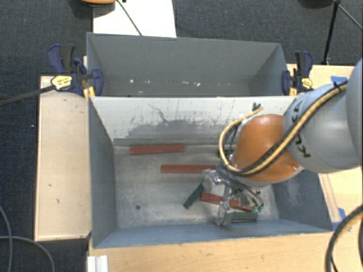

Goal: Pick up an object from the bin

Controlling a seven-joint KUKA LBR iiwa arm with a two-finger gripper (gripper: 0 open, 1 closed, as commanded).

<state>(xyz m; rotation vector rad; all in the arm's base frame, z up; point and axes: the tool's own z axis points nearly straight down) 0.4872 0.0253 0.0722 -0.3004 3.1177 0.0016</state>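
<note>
your arm comes in from the right, orange-covered wrist tipped down, gripper [226,214] low by the bin's [102,169] front wall, touching a short red piece [211,198] beside a dark green stick [194,196]. grip width: can't tell.

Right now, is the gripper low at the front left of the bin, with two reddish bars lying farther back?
Not quite: in the camera view the gripper is low at the front right of the bin, with the two reddish bars lying farther back.
</note>
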